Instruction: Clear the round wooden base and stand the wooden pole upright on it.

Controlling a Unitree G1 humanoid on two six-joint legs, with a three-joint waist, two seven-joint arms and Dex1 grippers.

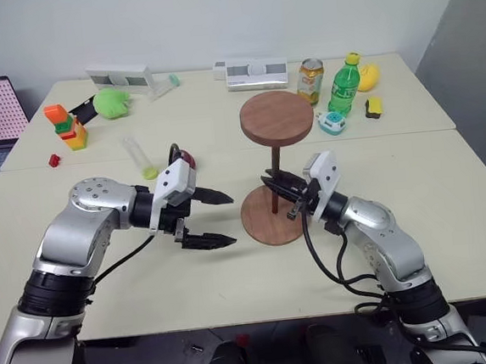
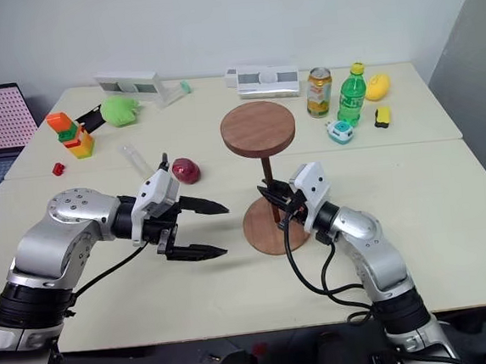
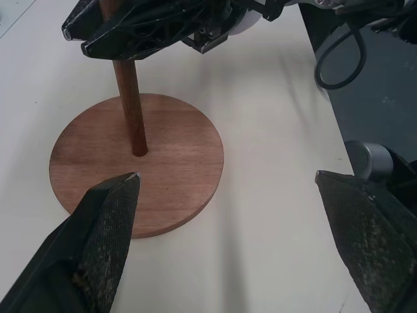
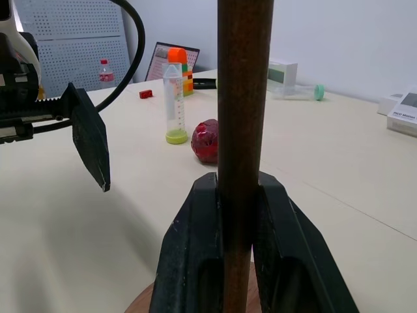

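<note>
Pale tabletop (image 1: pixel 450 215) against a white wall; clutter is kept to the far side, well beyond both hands: a red ball (image 2: pixel 186 170), a clear tube (image 1: pixel 139 157), a green bottle (image 1: pixel 343 85), a can (image 1: pixel 310 81), toy blocks (image 1: pixel 68 127).

Base (image 1: pixel 259 223) is seen lying flat on the tabletop, directly below and in front of the right hand (image 1: pixel 285 194). Nothing is seen resting on it but the pole, so the clearing step is judged done.

Pole (image 2: pixel 272 188) is held upright, its foot set at the base's centre hole, its fixed disc (image 2: pixel 258 129) uppermost, above the right hand. The right hand is clenched around the pole's lower shaft; in the right wrist view the shaft is seen pinched between the two fingers (image 4: pixel 195 261).

Left hand (image 1: pixel 215 219) is released, its fingers spread wide, nothing held. It hangs just beside the base, on the side away from the right hand, apart from wood and pole.

Step in hand: seating and steadying of the pole. Whether the foot is fully home in the hole cannot be told.

Next move, as judged: the pole is to be pressed straight down if not seated, then let go gently, fingers drawn clear without the shaft being brushed. The top-heavy disc makes tipping the likely risk; the base could be steadied by the left hand.
</note>
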